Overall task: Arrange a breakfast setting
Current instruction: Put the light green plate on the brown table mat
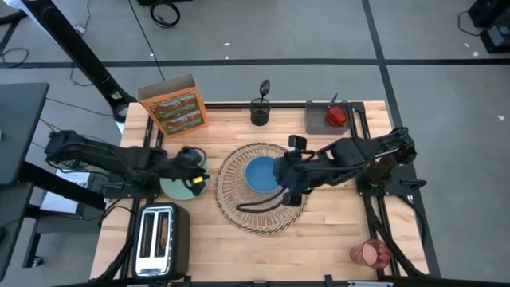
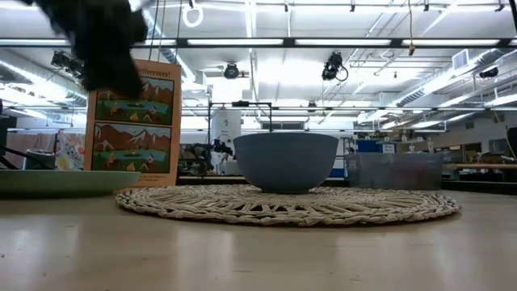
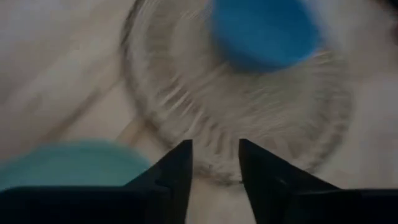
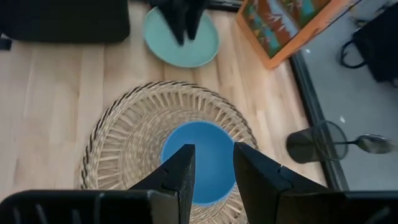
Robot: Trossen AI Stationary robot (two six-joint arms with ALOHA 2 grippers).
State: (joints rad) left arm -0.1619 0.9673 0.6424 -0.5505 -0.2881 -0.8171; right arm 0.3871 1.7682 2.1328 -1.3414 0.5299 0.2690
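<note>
The blue bowl [image 1: 260, 174] stands on the round wicker placemat [image 1: 239, 199] at mid-table. High above the bowl [image 4: 199, 155] my right gripper [image 4: 213, 149] is open and holds nothing. The teal plate [image 1: 177, 186] lies flat on the table left of the placemat. My left gripper [image 3: 215, 144], open and blurred, hangs over the plate [image 4: 202, 46], clear of it in the low view [image 2: 97, 40]. The orange cereal box [image 1: 174, 104] stands upright at the far left. The dark spoon [image 1: 264, 86] sticks up out of a black mesh cup [image 1: 260, 112].
A grey tray [image 1: 319, 118] at the far right holds the red apple [image 1: 338, 116]. The translucent red cup [image 1: 370, 253] lies near the front right corner. A silver toaster [image 1: 159, 237] sits at the front left. Bare wood lies along the near edge between them.
</note>
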